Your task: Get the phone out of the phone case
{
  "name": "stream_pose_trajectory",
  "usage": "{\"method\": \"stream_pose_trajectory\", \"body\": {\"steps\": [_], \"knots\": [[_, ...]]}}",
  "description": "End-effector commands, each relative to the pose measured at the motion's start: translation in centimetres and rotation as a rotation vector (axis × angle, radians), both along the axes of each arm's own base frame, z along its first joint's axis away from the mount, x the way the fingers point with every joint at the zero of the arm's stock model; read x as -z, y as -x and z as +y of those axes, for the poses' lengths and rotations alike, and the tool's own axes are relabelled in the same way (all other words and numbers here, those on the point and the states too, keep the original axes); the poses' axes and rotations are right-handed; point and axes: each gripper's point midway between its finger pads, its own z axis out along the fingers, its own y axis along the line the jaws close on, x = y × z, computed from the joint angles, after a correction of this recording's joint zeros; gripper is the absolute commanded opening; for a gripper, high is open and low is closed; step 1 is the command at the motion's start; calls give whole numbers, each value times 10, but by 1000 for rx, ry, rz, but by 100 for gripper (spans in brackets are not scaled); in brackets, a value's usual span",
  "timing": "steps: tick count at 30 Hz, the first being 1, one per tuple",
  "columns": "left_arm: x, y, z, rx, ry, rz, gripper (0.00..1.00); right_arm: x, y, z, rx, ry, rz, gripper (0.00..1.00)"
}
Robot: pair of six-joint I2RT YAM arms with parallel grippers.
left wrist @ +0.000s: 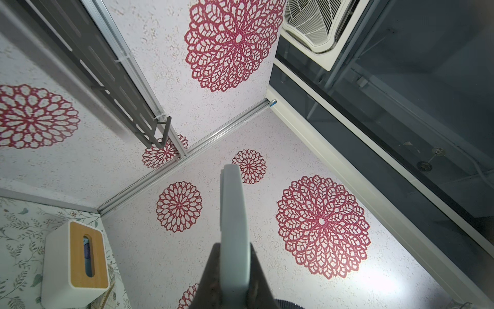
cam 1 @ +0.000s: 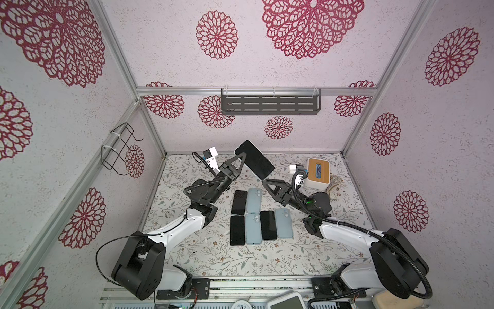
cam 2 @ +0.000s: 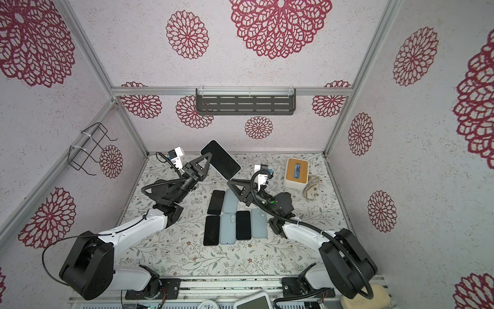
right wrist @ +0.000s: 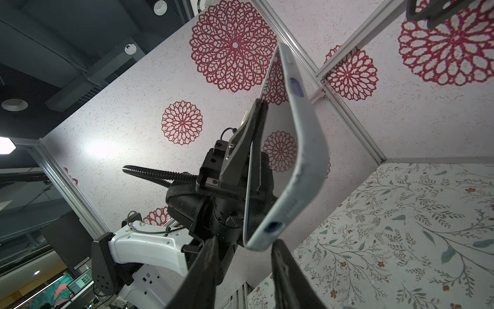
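The phone (cam 1: 254, 160) shows a dark screen and sits in a pale blue phone case (right wrist: 302, 149). It hangs tilted in the air above the table's far middle in both top views. My left gripper (cam 1: 242, 155) is shut on its upper part, a finger on the screen and one on the back; the left wrist view shows the case's edge (left wrist: 232, 214) between the jaws. My right gripper (right wrist: 246, 240) is open just below the case's lower corner. That corner lies at the fingertips, close to one finger (right wrist: 280, 256), with a gap to the other.
On the floral table (cam 1: 203, 251) lie three bare black phones (cam 1: 237, 230) alternating with three pale blue cases (cam 1: 253, 228) in two rows. A white tissue box with a wooden lid (cam 1: 318, 170) stands at the back right. A grey shelf (cam 1: 270, 101) hangs on the back wall.
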Motion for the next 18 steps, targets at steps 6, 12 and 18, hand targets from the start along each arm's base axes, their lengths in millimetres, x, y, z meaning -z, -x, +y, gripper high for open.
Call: {"method": "stream_pose_trajectory", "body": {"steps": [6, 12, 18], "knots": [[-12, 7, 4, 4, 63, -50, 0, -30, 10, -1, -28, -73, -84, 28], [-10, 6, 0, 19, 66, -49, 0, -27, 6, 2, -32, -72, -69, 19], [-8, 7, -2, 26, 66, -48, 0, -29, 6, 3, -26, -62, -85, 14]]}}
